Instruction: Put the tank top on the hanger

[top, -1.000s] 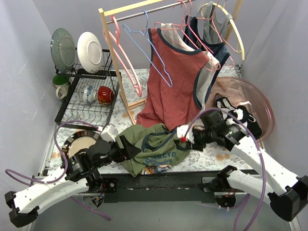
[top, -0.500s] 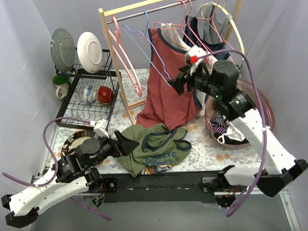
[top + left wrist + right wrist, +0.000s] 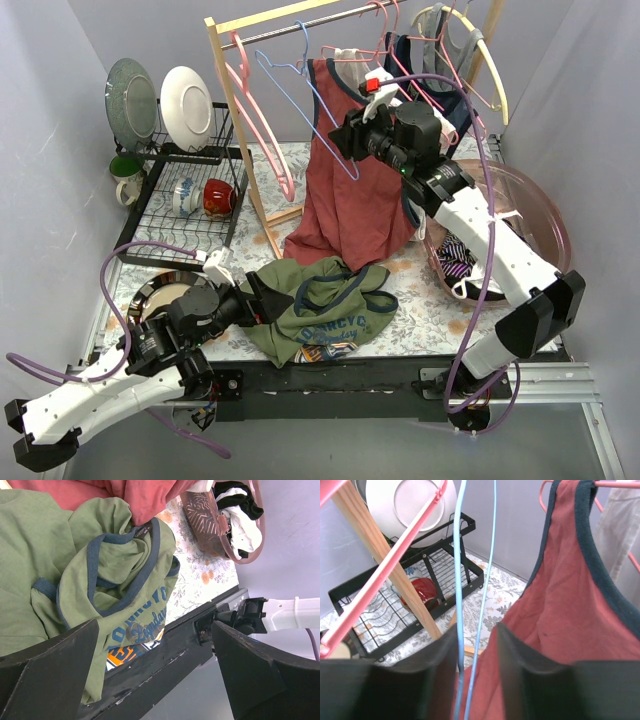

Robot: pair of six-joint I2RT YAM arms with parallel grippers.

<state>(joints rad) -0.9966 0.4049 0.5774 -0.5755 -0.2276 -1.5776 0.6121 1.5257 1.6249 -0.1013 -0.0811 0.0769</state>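
The olive-green tank top lies crumpled on the table near the front edge, print side up; the left wrist view shows it too. My left gripper is open and empty at the shirt's left edge, its jaws wide apart. The light-blue wire hanger hangs on the rail. My right gripper is raised at the hanger's lower right part. In the right wrist view the hanger's two blue wires run between the open jaws, one wire against the left finger.
A rust-red tank top hangs on a pink hanger just right of the blue one. The wooden rack post and pink hangers stand left. A dish rack is far left, a pink basin of clothes right.
My right arm rose from the tank top on the table up to the rail and moved left onto the blue hanger. My left gripper stayed by the shirt's left edge.
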